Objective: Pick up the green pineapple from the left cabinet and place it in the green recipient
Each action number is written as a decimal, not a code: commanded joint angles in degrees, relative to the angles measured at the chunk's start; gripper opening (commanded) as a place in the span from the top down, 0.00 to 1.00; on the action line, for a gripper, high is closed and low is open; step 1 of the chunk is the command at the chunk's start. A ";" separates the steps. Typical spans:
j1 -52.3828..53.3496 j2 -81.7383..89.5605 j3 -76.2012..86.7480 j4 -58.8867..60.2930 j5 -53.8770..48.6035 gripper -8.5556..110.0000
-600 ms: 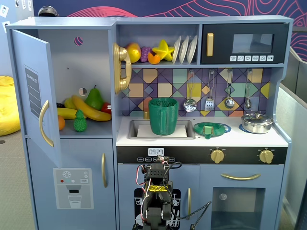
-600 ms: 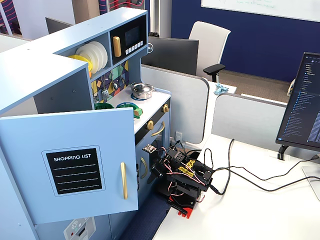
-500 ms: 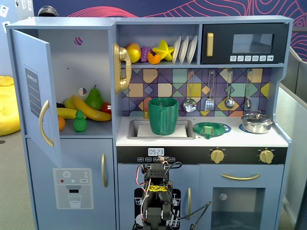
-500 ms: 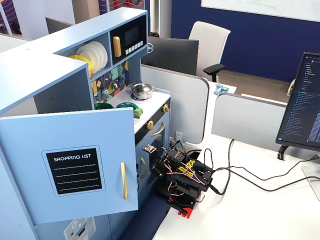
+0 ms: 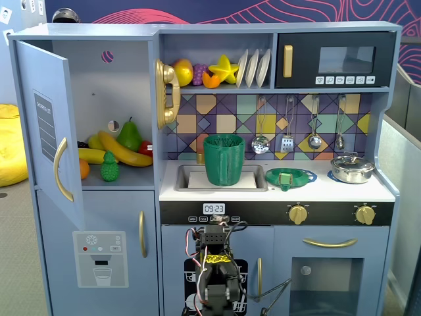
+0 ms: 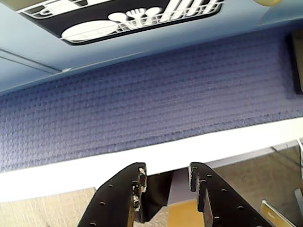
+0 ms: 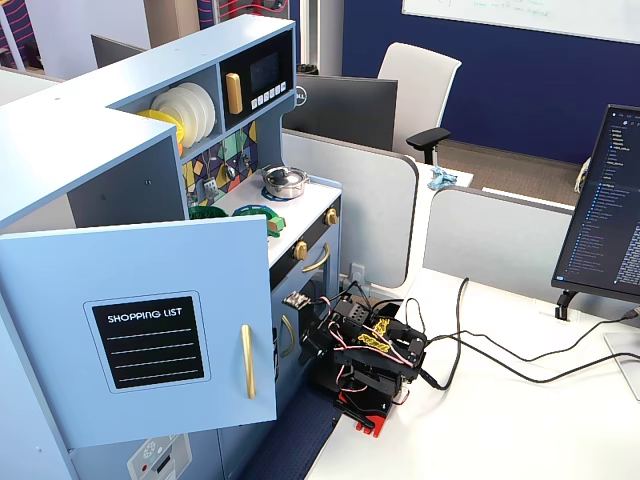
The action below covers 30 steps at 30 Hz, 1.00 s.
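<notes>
Left cabinet (image 5: pixel 108 112) door swung wide open, front free. Green pineapple (image 5: pixel 110 167) stands at front edge of cabinet shelf, beside banana (image 5: pixel 122 150). Green recipient (image 5: pixel 223 159) sits in sink (image 5: pixel 191 176), top open. Arm folded low by kitchen bottom, at desk (image 7: pixel 520 420) edge. Gripper (image 6: pixel 165 177) empty, fingers a little apart, facing blue mat (image 6: pixel 156 99).
</notes>
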 commanded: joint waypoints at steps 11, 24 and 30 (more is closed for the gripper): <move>-36.47 -25.93 -12.22 -73.04 -12.57 0.88; -36.74 -52.38 -44.12 -79.89 -18.81 0.77; -34.19 -55.99 -47.02 -83.58 -13.18 0.70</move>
